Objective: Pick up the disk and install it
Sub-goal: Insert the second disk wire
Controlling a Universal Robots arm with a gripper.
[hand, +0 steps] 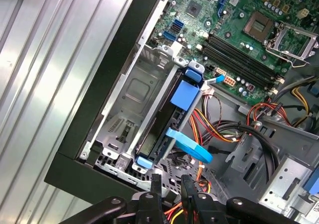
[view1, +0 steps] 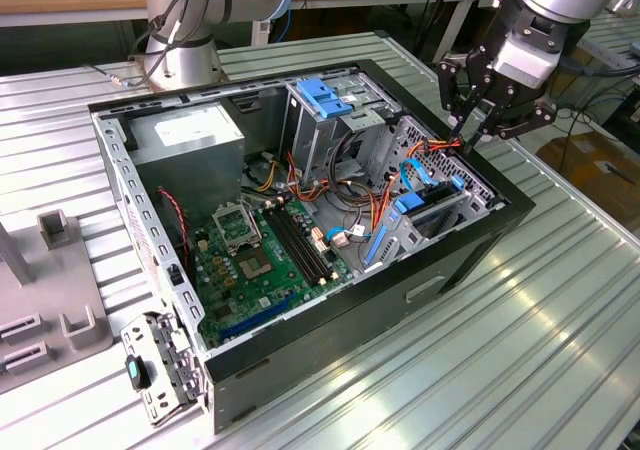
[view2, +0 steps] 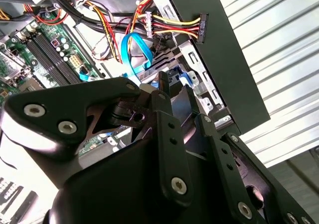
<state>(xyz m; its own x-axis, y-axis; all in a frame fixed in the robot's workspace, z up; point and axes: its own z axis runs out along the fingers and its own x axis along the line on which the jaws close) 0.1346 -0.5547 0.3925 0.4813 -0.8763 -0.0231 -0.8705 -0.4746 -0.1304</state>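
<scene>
The disk (hand: 158, 134) stands on edge in the metal drive bay (hand: 130, 92) at the corner of the open computer case, with its blue frame (hand: 185, 93) along the upper edge. In the exterior view the disk (view1: 432, 206) sits near the case's right wall. A blue flat cable (hand: 190, 148) curls beside it. My gripper (hand: 171, 183) hangs just above the bay's end, apart from the disk, fingers a small gap apart with nothing between them. The gripper (view1: 466, 138) hovers over the case's right rim, and the second wrist view shows the gripper (view2: 177, 92) from behind.
The green motherboard (view1: 262, 260) covers part of the case floor. A grey power supply box (view1: 190, 135) and a cage with a blue latch (view1: 325, 95) stand at the back. Red, yellow and black cables (view2: 172, 27) run by the bay. Grey fixtures (view1: 60, 300) stand on the ribbed table (view1: 520, 350).
</scene>
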